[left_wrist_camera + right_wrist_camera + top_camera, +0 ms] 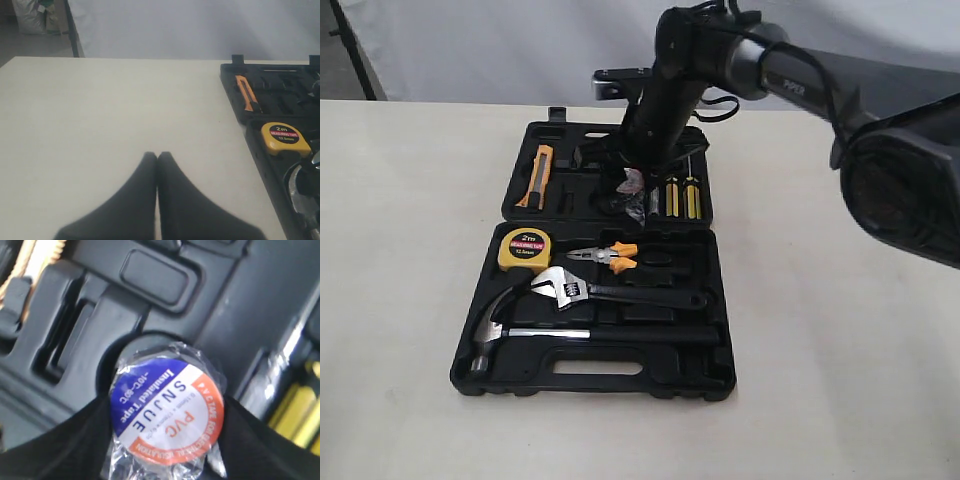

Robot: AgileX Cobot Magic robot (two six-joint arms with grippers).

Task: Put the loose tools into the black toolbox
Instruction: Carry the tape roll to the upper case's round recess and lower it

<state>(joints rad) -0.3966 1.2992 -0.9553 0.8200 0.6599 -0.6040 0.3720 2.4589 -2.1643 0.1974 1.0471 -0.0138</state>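
The black toolbox (590, 385) lies open on the table. My right gripper (628, 190) reaches down into its far half. In the right wrist view this gripper (167, 437) is shut on a plastic-wrapped roll of PVC insulating tape (167, 410), held just over a round recess (125, 347). Seated in the box are a yellow tape measure (525, 248), pliers (608, 257), a wrench (610, 293), a hammer (540, 333), an orange knife (540, 175) and yellow screwdrivers (680, 198). My left gripper (157, 156) is shut over bare table, left of the toolbox (230, 80).
The right arm (800, 80) stretches in from the upper right above the box. A white backdrop closes the far side of the table. The tape measure (285, 138) and knife (247, 92) also show in the left wrist view.
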